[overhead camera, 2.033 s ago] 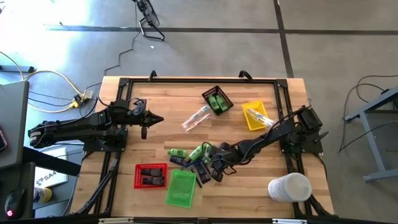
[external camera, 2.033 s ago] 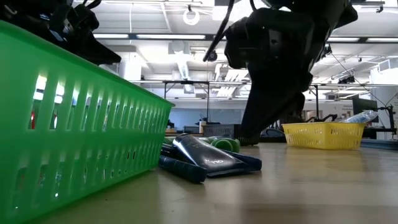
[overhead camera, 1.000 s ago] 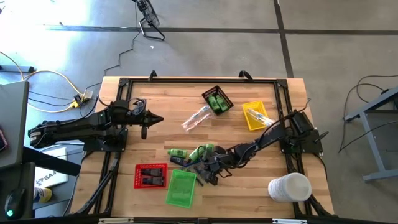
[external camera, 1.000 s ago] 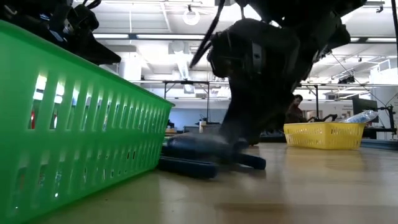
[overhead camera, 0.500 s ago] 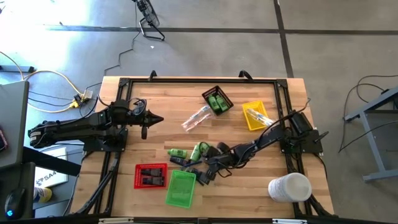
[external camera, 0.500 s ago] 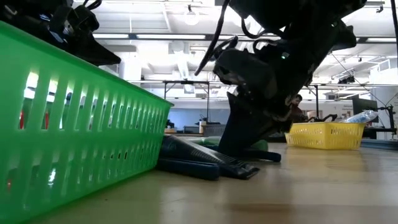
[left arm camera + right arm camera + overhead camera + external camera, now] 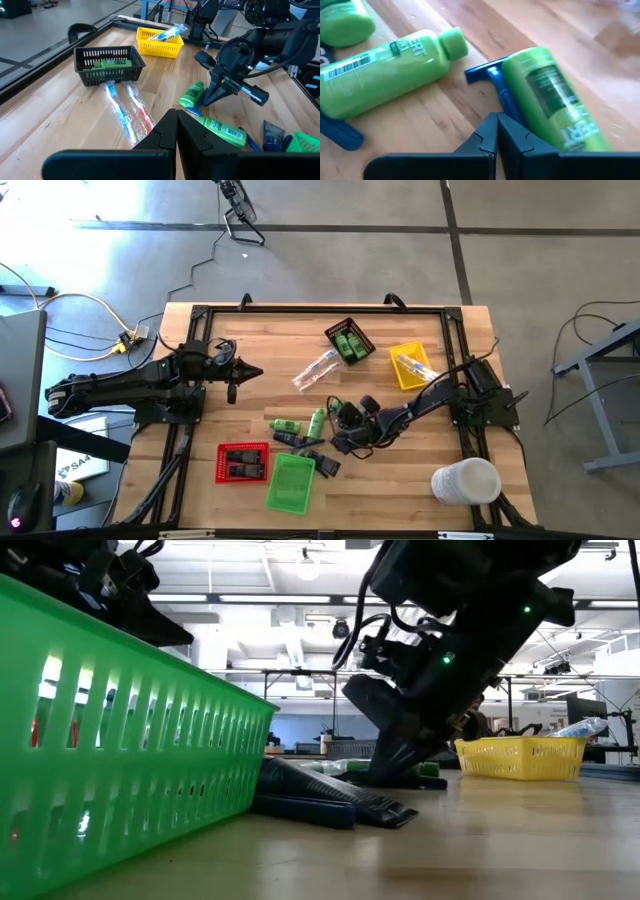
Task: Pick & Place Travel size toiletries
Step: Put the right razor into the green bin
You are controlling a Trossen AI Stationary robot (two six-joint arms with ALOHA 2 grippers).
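Near the middle of the worktop (image 7: 250,350) we saw the loose travel size toiletries (image 7: 305,435): green bottles (image 7: 395,62), a blue razor (image 7: 492,82) and dark packets (image 7: 330,802) in a scatter. Two wrapped toothbrushes (image 7: 127,107) lay apart, beside the black tray (image 7: 107,62), which held green bottles. We saw packets in the red tray (image 7: 241,463) and a wrapped item in the yellow tray (image 7: 411,365), so sorting looked partly done. The green tray (image 7: 291,482) looked empty. The right end effector (image 7: 343,423) hung low over the scatter, fingers together, holding a blue razor. The left end effector (image 7: 252,372) waited at its own side, fingers together.
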